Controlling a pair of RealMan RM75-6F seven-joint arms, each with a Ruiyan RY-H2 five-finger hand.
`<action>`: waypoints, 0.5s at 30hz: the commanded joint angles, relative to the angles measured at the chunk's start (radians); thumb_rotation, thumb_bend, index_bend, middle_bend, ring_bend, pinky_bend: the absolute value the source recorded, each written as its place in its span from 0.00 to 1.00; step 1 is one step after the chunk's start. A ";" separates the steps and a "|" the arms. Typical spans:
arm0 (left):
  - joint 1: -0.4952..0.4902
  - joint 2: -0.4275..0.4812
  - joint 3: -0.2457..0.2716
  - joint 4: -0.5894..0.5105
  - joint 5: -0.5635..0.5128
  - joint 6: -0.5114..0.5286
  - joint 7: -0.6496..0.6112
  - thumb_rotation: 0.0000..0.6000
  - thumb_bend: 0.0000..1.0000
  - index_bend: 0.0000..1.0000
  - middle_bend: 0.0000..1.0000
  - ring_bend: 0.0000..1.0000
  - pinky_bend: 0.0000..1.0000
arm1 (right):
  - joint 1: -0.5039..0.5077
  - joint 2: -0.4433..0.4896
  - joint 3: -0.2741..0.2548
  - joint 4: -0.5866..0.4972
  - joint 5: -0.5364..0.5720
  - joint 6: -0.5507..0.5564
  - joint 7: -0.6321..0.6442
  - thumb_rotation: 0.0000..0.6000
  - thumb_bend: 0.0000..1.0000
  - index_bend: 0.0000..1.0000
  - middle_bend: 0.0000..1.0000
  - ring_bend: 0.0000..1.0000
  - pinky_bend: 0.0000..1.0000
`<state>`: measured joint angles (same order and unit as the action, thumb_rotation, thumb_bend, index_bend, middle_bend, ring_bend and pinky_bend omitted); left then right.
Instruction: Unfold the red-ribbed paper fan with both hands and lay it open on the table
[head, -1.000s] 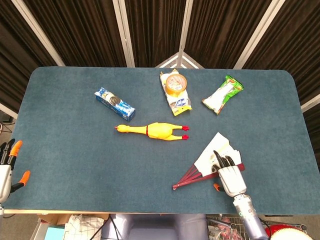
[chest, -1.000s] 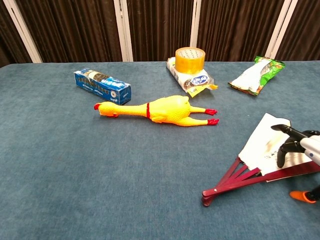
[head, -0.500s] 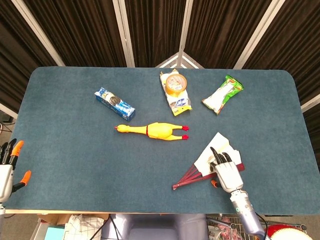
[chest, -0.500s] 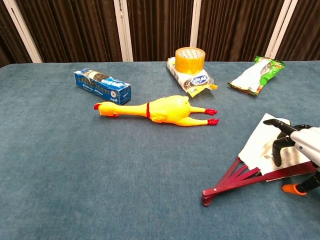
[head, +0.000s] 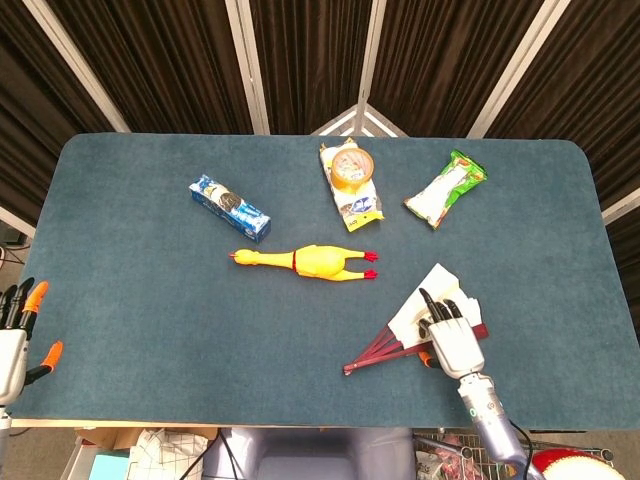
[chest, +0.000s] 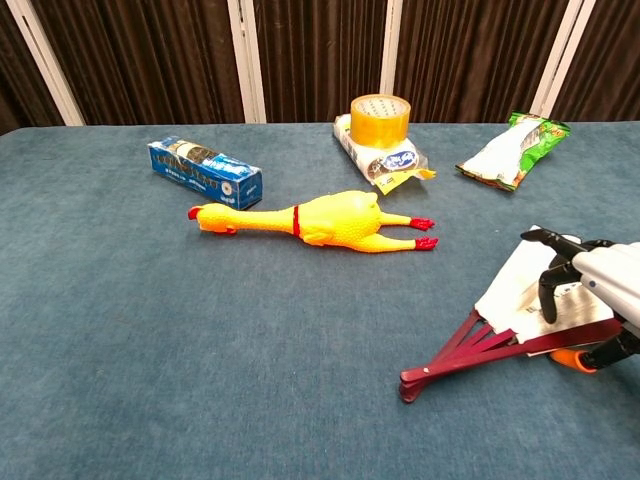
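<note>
Partly opened fan (head: 428, 315) on the near right of the surface (head: 150, 300), under the right hand (head: 452, 338).
The right hand's fingers (chest: 547, 290) are closing over the white paper, the thumb under the fan's edge; the left hand (head: 14, 335), near left edge, is released, fingers apart.

Our right hand (head: 452, 338) lies palm-down at near right, fingers closing on the fan; our left hand (head: 14, 335) hangs at near left, fingers apart.

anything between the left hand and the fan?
Nothing visible. The left hand sits at the table's left edge; the fan lies under the right hand. The rubber chicken lies farther back, off that path.
</note>
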<state>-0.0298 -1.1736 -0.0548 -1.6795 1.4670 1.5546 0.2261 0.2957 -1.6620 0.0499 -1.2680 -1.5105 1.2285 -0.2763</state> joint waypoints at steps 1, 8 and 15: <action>-0.001 -0.001 0.000 0.000 0.000 -0.001 0.002 1.00 0.43 0.03 0.00 0.00 0.00 | 0.000 -0.003 -0.005 0.009 0.003 -0.003 0.003 1.00 0.24 0.53 0.07 0.23 0.19; 0.000 -0.003 0.004 -0.002 0.010 0.004 0.008 1.00 0.43 0.03 0.00 0.00 0.00 | 0.005 -0.018 -0.011 0.046 0.009 -0.010 0.014 1.00 0.24 0.53 0.07 0.23 0.19; 0.000 -0.004 0.006 -0.002 0.012 0.004 0.009 1.00 0.43 0.03 0.00 0.00 0.00 | 0.015 -0.022 -0.010 0.058 0.001 -0.001 0.031 1.00 0.35 0.56 0.09 0.25 0.20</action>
<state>-0.0295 -1.1772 -0.0490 -1.6819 1.4793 1.5586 0.2356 0.3102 -1.6842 0.0398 -1.2102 -1.5092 1.2267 -0.2464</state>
